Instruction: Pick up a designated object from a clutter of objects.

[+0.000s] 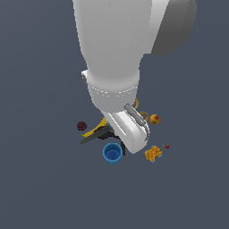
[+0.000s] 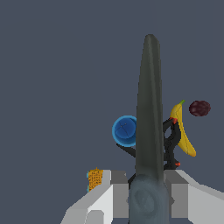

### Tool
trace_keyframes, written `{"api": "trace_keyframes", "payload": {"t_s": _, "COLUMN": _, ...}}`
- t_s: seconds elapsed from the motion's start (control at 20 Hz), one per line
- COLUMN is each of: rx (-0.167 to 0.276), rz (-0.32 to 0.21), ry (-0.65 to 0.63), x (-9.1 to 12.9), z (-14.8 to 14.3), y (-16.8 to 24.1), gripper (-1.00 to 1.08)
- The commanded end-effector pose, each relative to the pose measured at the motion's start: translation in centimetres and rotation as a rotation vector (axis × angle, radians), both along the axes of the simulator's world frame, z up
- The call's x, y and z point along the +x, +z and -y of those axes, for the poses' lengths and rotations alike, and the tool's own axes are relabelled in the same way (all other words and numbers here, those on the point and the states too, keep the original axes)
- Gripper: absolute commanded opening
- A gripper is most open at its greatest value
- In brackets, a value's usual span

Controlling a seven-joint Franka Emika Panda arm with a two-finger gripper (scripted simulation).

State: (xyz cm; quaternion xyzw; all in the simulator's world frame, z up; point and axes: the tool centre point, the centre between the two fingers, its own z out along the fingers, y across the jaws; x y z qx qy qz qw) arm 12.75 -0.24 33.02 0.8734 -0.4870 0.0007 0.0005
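Above the blue cup [image 2: 125,130], your fingers [image 2: 149,192] clamp the scissors [image 2: 149,109]; lift straight, keeping the blades off the banana [image 2: 183,131].

Scissors [image 2: 150,109] handles cut off by the wrist view's edge, gripper [image 2: 148,192] fingertips visible on either side of the scissors, black clamp [image 2: 171,146] and blue cup [image 2: 124,130] partly covered, arm [image 1: 117,67] masking the exterior view's clutter.
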Motion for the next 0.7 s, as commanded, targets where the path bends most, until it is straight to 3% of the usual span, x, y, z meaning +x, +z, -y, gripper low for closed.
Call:
{"api": "trace_keyframes", "payload": {"t_s": 0.0, "rx": 0.000, "rz": -0.001, "ry": -0.001, "x": 0.4, "z": -0.8, "y": 1.4, "gripper": -1.00}}
{"api": "trace_keyframes", "payload": {"t_s": 0.65, "rx": 0.001, "rz": -0.001, "ry": 0.000, "x": 1.2, "z": -2.4, "y": 4.0, "gripper": -1.00}}
